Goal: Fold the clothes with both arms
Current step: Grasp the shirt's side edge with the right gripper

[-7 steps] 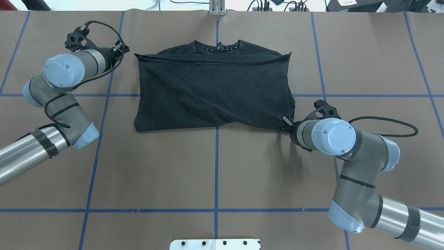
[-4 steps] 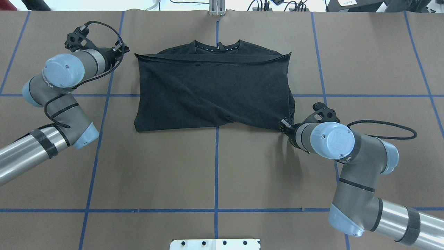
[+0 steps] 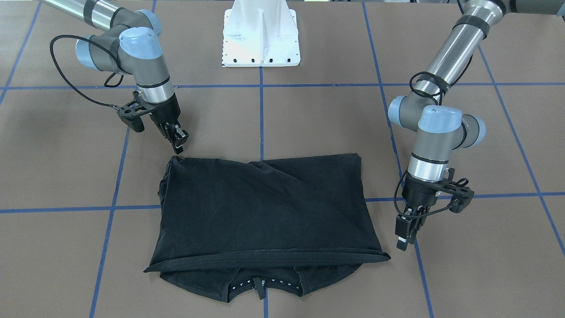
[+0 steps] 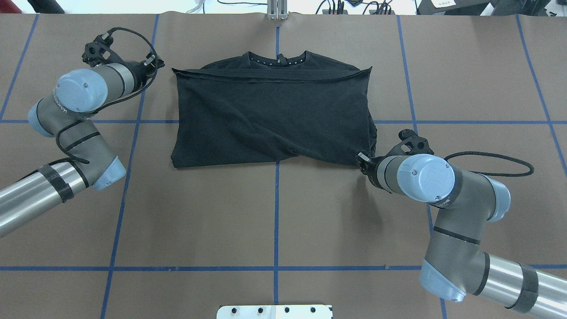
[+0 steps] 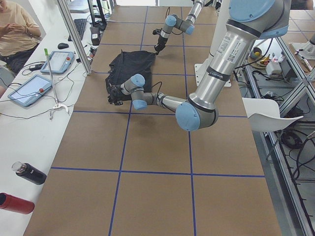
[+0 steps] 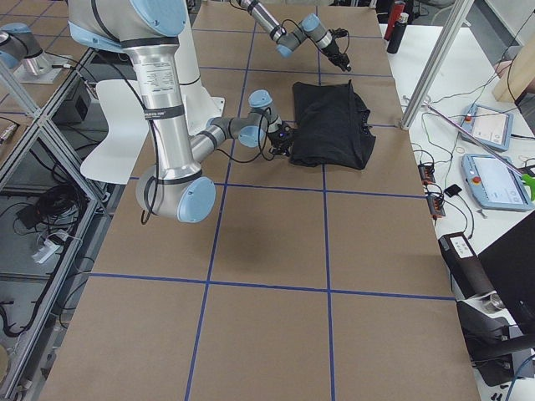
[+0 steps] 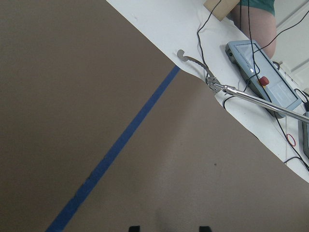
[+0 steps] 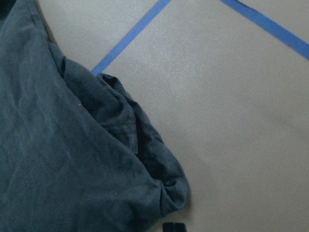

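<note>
The black T-shirt [image 4: 270, 115] lies folded flat at the table's middle, collar [image 4: 278, 60] at the far edge, and its graphic is hidden. It also shows in the front view [image 3: 265, 207]. My left gripper [image 4: 157, 63] hovers just off the shirt's far left corner. It is open and empty, and the left wrist view [image 7: 169, 228] shows brown paper and blue tape under it. My right gripper [image 4: 361, 158] is at the shirt's near right corner. Its fingers look shut in the front view [image 3: 178, 145]. The bunched corner [image 8: 164, 183] lies on the table just ahead of it, not held.
Brown paper with blue tape lines [image 4: 276, 212] covers the table. The white pedestal base [image 3: 260, 35] stands at the near edge. Beyond the far edge are a metal post [image 4: 277, 11], tablets [image 5: 29, 91] and cables. Bottles [image 5: 29, 173] lie on the side bench.
My right arm has shifted slightly, with its gripper staying at the shirt's near right corner. The left arm and the shirt have hardly moved.
</note>
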Action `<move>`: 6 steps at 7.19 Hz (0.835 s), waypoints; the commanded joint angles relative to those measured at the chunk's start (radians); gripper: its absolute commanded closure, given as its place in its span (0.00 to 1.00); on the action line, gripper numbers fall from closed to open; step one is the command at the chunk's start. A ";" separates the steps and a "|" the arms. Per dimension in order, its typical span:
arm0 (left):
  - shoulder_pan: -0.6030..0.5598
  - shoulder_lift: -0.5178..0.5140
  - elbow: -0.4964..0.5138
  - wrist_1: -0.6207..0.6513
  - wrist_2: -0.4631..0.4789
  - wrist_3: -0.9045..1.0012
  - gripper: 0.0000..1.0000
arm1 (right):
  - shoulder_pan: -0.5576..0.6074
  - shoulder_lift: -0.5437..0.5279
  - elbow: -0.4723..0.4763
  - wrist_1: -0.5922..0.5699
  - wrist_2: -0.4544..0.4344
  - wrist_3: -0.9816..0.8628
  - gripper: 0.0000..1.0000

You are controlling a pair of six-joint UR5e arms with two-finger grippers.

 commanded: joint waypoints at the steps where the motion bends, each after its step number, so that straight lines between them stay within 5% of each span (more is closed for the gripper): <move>1: 0.000 0.000 0.000 0.000 0.000 0.000 0.49 | 0.007 -0.033 0.050 -0.003 0.020 -0.001 1.00; 2: 0.000 0.000 0.002 0.000 0.000 0.000 0.49 | 0.001 -0.043 0.047 -0.003 0.006 0.006 1.00; 4: 0.000 0.000 0.003 0.000 0.002 0.001 0.49 | 0.017 -0.034 0.026 -0.002 0.004 0.008 0.42; 6: 0.000 0.002 0.003 0.002 0.002 0.001 0.49 | 0.026 0.014 -0.023 -0.002 0.003 0.008 0.39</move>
